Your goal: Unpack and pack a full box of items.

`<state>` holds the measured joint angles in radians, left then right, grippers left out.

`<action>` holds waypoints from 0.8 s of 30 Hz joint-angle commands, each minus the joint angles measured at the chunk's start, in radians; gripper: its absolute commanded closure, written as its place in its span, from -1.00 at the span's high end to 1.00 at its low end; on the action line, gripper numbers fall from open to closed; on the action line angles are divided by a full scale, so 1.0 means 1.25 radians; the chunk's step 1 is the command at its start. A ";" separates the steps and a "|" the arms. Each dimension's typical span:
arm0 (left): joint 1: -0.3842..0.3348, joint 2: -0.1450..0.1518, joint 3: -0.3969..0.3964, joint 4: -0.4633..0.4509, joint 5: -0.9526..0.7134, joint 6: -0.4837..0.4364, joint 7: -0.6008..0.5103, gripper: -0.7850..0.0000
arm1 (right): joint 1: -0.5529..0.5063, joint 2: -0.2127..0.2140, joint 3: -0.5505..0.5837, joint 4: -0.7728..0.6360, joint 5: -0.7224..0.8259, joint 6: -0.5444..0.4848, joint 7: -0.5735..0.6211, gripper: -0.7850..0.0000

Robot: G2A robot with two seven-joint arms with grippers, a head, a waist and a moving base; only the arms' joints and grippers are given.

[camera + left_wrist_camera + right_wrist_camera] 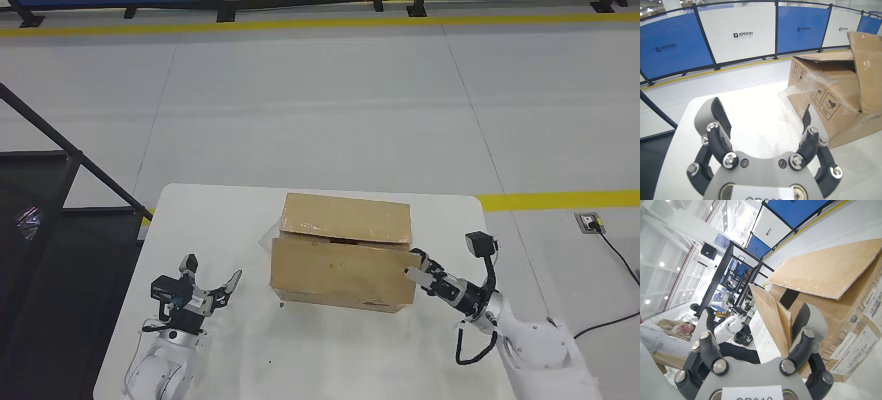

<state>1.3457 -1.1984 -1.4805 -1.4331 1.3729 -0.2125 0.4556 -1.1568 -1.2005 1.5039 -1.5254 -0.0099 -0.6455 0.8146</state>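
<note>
A cardboard box (345,220) stands in the middle of the white surface (230,215), its top flaps partly raised. Clear plastic film (810,83) hangs loose from its left end. The right tool (420,265) is at the box's near right corner, its fingers spread wide with the corner of the near flap (335,265) between them, not clamped. The left tool (213,270) sits at the near left of the surface, well apart from the box, wide open and empty.

White arms (165,370), black cable loops (460,350); silver wrist plate (761,170), round screws (728,160); black ribbed fingers (721,113).
</note>
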 commanded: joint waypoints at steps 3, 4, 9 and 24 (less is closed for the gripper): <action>0.002 0.000 -0.001 -0.004 0.001 0.000 0.000 1.00 | -0.010 0.003 -0.006 -0.008 -0.053 -0.019 -0.025 0.36; 0.003 0.000 -0.001 -0.006 0.000 -0.001 -0.001 1.00 | -0.013 0.003 -0.008 -0.011 -0.065 -0.022 -0.034 0.01; 0.004 0.000 -0.005 -0.015 -0.002 -0.005 -0.008 1.00 | -0.032 0.004 -0.019 -0.028 -0.109 -0.037 -0.088 -0.36; 0.009 0.001 -0.016 -0.026 -0.006 0.000 -0.017 1.00 | -0.046 0.014 -0.062 -0.046 -0.111 -0.077 -0.089 -1.00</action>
<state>1.3572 -1.1976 -1.5001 -1.4660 1.3662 -0.2141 0.4339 -1.2141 -1.1842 1.4318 -1.5824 -0.1556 -0.7357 0.6959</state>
